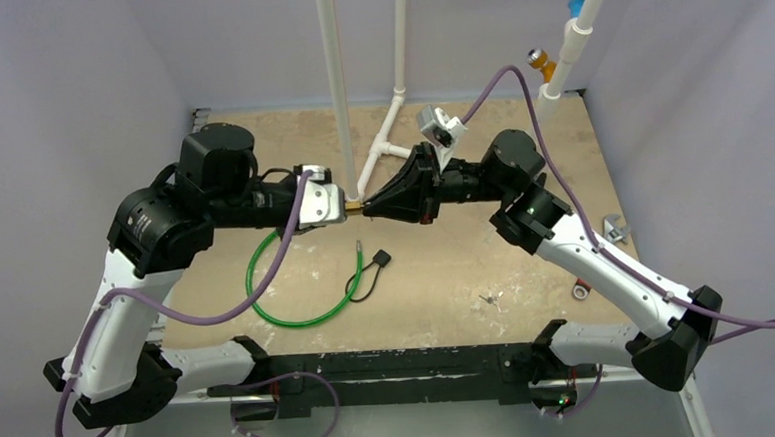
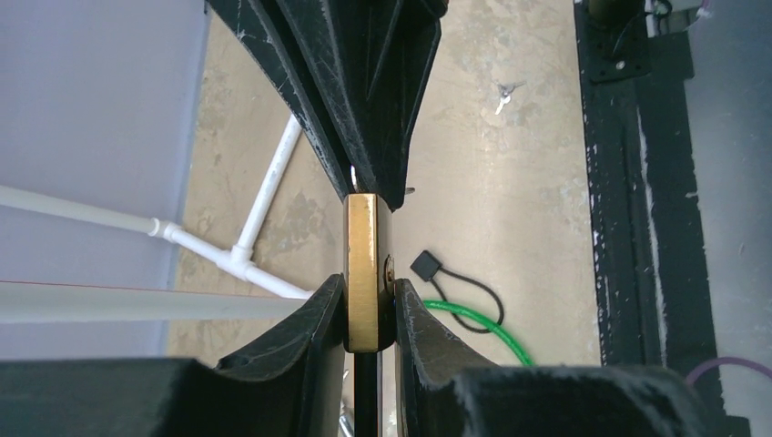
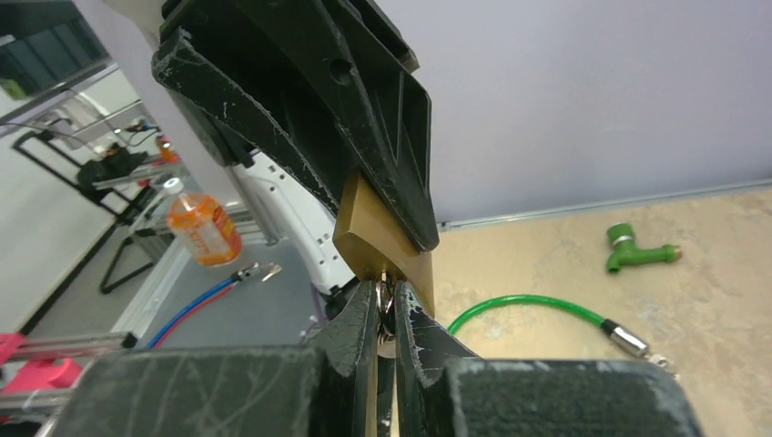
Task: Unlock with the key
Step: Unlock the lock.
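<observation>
Centrally, above the tan table surface [image 1: 466, 264], a brass rectangular padlock [image 2: 367, 264] is held clear of the table between the two arms. The padlock is clamped on its flat faces by the left gripper [image 2: 368, 309], whose black fingers [image 2: 314, 332] are closed only as far as the lock body permits. In the top view, the padlock is located at 3 o'clock from the left gripper and at 9 o'clock from the right gripper [image 1: 370, 207], so that the two grippers are set tip to tip.

The right gripper is closed almost fully. A small silver key [image 3: 385, 296] is pinched between its fingertips [image 3: 411, 314], and the key is pressed against the underside of the padlock, directly at 12 o'clock from those fingertips in the right wrist view. How far the key is seated cannot be determined.

On the table, a green looped cable [image 1: 298, 298] is laid at 6 o'clock from the padlock, with a black square tag [image 1: 382, 259] just beside it. A white plastic pipe assembly [image 1: 388, 143] is positioned at 12 o'clock.
</observation>
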You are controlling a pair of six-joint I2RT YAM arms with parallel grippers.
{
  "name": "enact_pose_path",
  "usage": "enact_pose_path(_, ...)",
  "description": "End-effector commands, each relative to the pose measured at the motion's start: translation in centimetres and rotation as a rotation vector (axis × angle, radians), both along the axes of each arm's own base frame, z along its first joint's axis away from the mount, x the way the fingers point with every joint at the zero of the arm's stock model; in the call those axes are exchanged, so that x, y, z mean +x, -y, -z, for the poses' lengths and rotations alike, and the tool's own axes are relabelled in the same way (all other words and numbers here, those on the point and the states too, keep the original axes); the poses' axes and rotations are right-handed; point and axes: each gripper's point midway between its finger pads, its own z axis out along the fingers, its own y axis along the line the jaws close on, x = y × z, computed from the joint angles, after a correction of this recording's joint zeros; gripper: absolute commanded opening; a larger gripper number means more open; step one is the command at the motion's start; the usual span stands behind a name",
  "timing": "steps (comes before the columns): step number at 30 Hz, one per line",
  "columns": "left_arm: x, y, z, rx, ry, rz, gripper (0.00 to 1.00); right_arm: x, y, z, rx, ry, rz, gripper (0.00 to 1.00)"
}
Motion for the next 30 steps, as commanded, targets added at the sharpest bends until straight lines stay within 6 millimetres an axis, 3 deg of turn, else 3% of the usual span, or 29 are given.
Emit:
enact_pose_path(1, -0.7, 1.1, -4.1, -0.049, 0.281, 0.119, 0.00, -1.1, -0.8, 0.2, -0.026, -0.089, -0.096, 0.00)
enact_pose_path(10, -0.2, 2.1, -5.7, -0.025, 0.763, 0.162, 0.00, -1.2, -1.7, 0.1, -0.014, -0.188, -0.165, 0.00)
enact_pose_path(14, -0.2, 2.4, -6.0, -0.048, 0.857, 0.149, 0.00, -1.1, -1.7, 0.2, -0.012, -0.204, -0.163, 0.00)
enact_pose_path(17, -0.4, 2.3, -5.3, -0.029, 0.828, 0.150, 0.00, -0.8, -1.6, 0.2, -0.019, -0.210, -0.145, 0.00)
enact_pose_path(18, -0.4, 2.2, -5.1, -0.027, 0.800, 0.147, 0.00, -0.6, -1.3, 0.1, -0.023, -0.200, -0.129, 0.07)
enact_pose_path(21, -1.1, 2.0, -4.6, -0.037, 0.692, 0.142, 0.00, 0.0, -0.5, -0.2, -0.034, -0.142, -0.054, 0.46)
enact_pose_path(24, -1.8, 2.1, -4.1, -0.059, 0.580, 0.139, 0.00, 0.2, 0.8, -1.2, -0.034, -0.035, 0.033, 0.66)
enact_pose_path(30, -3.1, 2.4, -5.2, -0.145, 0.411, 0.132, 0.00, 0.4, 3.1, -3.1, 0.026, 0.189, 0.177, 0.79)
